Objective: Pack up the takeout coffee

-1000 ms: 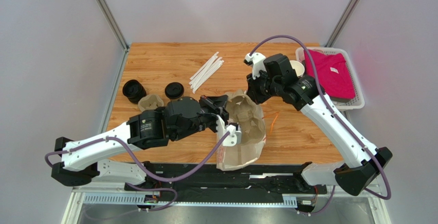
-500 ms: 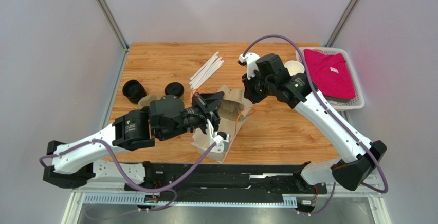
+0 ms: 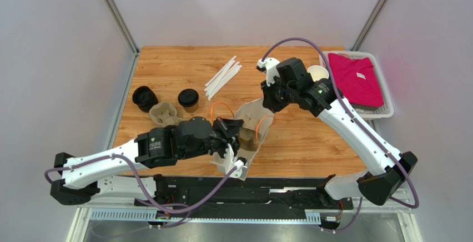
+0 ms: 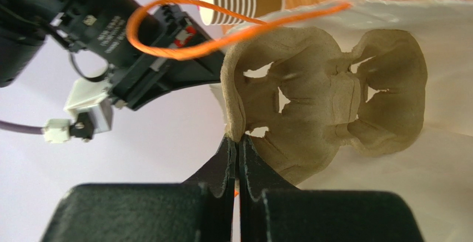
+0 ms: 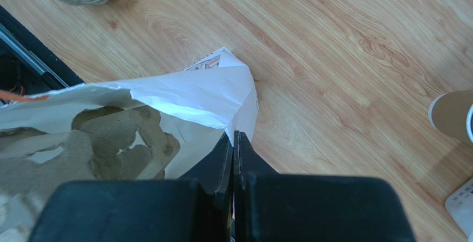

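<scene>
Left end effector (image 4: 236,145): I see its fingers pressed flat together, pinching the edge of the grey-brown moulded pulp cup tray (image 4: 327,103), which sits inside the pale paper bag with orange cord handles. Right end effector (image 5: 233,139): also closed tight, nipping a folded corner of the same bag on the far side of its mouth. The bag hangs between the two arms with its mouth spread, tilted over the near middle of the wooden worktop (image 3: 166,64); the tray is inside it.

The small tan kraft paper cup with a round black lid (image 3: 188,99) stands upright on the worktop to the left of the bag; it is outside the bag and apart from both end effectors. Just beside it, on the near left, is a stack of empty pulp trays (image 3: 165,112); further left, a black stack of what look like lids (image 3: 144,97). A bundle of white straws (image 3: 223,76) lies at back middle. A stack of lidless brown cups with white insides (image 3: 317,74) sits by the right wrist; next to it is a white plastic basket (image 3: 387,110) holding a folded pink cloth (image 3: 355,78).
</scene>
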You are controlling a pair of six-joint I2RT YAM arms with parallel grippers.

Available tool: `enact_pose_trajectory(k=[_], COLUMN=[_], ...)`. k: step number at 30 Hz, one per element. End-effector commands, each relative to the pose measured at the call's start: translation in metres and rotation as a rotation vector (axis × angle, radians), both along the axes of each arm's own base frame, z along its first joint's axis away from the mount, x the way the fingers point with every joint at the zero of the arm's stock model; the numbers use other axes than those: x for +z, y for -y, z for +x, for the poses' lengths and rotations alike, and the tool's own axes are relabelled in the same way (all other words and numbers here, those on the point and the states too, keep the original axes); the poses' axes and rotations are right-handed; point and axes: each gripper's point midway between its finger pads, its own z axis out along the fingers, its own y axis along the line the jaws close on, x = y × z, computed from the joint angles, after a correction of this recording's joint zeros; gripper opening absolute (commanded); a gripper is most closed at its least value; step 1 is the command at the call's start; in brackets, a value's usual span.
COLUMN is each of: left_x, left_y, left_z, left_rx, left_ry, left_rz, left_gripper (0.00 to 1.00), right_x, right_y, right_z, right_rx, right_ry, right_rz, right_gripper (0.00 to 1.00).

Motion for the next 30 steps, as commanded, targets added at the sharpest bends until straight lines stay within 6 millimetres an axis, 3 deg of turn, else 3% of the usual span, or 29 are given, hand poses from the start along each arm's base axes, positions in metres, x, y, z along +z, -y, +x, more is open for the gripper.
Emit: enact_pose_trajectory(k=[1,9,15,19,30], left_x=[-0.009,-0.052,-0.064,-0.062,-0.100], left_y=[0.001,0.004,0.001,-0.001,-0.001], left_z=[-0.006,-0.009,-0.010,-0.006,-0.008], left_rx=[0.003,0.048,0.077,0.081,0.063], left_ry=[-0.066,-0.199,-0.319,-0.366,-0.434], left_rz=[-0.048,0.021,0.091,0.117,0.212], left_gripper=[0.00,0.00,0.00,0.00,0.00], right_x=[0.025,0.032,0.038,0.040,0.047], right_y=[-0.008,-0.017,-0.026,-0.028,-0.032], right_z=[-0.005,-0.011,-0.022,-0.028,-0.039], right_rx=[0.037,0.083,0.135,0.179,0.215], right_ry=[0.036,0.037,0.053,0.096,0.118], right_rz=[0.067,0.101,0.130,0.118,0.130], right_gripper=[0.00,0.00,0.00,0.00,0.00])
